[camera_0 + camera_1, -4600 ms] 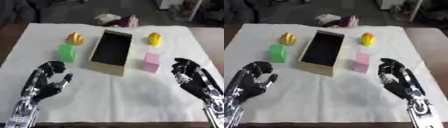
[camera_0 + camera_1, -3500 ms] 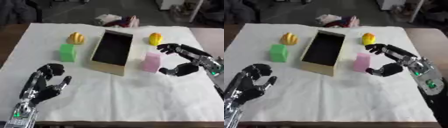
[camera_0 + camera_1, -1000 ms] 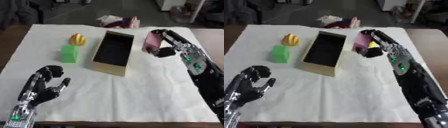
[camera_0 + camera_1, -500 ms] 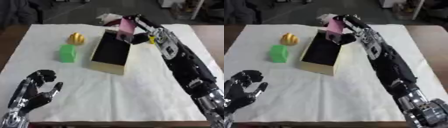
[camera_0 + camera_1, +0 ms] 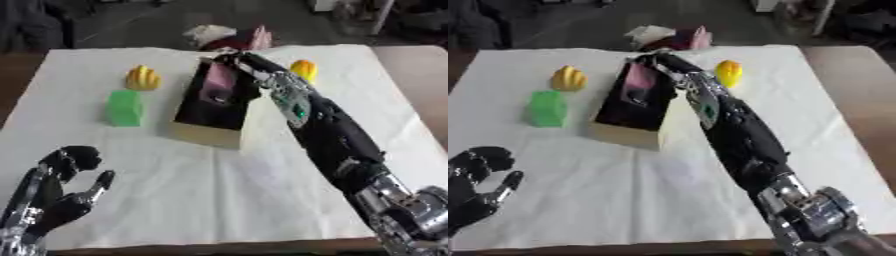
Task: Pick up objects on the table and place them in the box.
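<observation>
White cloth (image 5: 262, 180) covers the table in the left eye view, with the open box (image 5: 210, 107) at its middle. Reaching across it, the right hand (image 5: 241, 67) spreads open above the pink block (image 5: 217, 80), which now sits inside the box's far end. Left of the box wait a green block (image 5: 124, 107) and a yellow object (image 5: 142, 77).

Right eye view: 1 more yellow piece (image 5: 728, 73) lies right of the box, while the left hand (image 5: 479, 187) idles at the lower left, fingers relaxed.
</observation>
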Controlling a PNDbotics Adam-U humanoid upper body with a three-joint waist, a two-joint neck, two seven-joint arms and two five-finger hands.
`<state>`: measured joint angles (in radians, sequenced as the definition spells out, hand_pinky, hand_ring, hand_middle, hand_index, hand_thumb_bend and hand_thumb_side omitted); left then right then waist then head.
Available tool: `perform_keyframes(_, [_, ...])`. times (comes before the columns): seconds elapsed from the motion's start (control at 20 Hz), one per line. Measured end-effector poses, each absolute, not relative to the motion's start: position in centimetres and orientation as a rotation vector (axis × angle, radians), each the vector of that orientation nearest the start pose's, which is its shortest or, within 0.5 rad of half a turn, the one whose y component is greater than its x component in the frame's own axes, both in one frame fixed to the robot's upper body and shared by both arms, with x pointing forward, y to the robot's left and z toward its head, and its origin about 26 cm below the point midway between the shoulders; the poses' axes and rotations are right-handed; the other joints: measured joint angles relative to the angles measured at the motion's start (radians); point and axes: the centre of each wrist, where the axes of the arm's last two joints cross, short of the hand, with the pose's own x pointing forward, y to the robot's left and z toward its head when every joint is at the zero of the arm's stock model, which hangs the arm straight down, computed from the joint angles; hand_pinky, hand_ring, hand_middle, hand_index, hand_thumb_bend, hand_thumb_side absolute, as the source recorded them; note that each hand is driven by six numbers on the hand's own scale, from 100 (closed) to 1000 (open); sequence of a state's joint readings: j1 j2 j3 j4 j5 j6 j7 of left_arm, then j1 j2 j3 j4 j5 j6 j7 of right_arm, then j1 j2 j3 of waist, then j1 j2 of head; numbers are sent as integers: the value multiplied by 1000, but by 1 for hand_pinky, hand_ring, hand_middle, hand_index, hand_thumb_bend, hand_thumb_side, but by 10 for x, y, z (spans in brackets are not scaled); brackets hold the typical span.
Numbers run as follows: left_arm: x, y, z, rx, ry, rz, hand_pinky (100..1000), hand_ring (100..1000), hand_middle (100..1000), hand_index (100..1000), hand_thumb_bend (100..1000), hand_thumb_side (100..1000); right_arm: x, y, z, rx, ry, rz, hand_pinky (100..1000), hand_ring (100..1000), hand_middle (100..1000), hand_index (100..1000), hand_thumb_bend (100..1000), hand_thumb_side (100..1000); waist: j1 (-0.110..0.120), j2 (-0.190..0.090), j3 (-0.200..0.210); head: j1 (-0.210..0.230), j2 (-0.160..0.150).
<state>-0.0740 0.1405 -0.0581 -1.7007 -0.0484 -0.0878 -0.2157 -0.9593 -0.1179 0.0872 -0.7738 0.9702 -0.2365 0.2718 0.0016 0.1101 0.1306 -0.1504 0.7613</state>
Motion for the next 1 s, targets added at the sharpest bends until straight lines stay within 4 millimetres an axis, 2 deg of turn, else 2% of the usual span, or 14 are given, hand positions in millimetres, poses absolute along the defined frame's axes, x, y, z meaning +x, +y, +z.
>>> perform_keyframes(0.15, [293,247,45,-75,-1816,-421,739,672,624,691,434,100,483,-160,129,-604,-1584,1496,856,846,890,978,507,482,-4,0,-2,-3,-7])
perform_keyframes(0.3, [293,247,45,-75,-1816,-421,739,672,624,691,434,100,485,-172,146,-671,-1623,1440,858,847,892,977,477,425,-4,0,-5,-10,-7])
perform_keyframes(0.45, [293,247,45,-74,-1817,-419,739,672,624,690,434,100,490,-202,156,-769,-1611,1319,849,841,881,966,451,396,-5,0,-9,-13,-15])
perform_keyframes(0.55, [293,247,45,-73,-1817,-418,739,672,624,690,433,100,493,-230,157,-827,-1569,1219,842,834,869,954,442,397,-6,0,-11,-17,-17])
perform_keyframes(0.8, [294,247,46,-70,-1821,-417,739,671,624,690,433,100,493,-294,139,-882,-1442,933,831,823,851,937,414,410,-11,7,0,-30,-36])
perform_keyframes(0.95, [295,247,47,-70,-1825,-419,739,671,624,690,433,100,488,-314,117,-868,-1359,790,832,825,845,935,406,418,-13,14,10,-45,-51])
perform_keyframes(1.0, [295,247,48,-70,-1825,-419,739,671,624,690,433,100,487,-316,110,-862,-1333,759,834,825,842,935,439,386,-12,15,13,-48,-53])
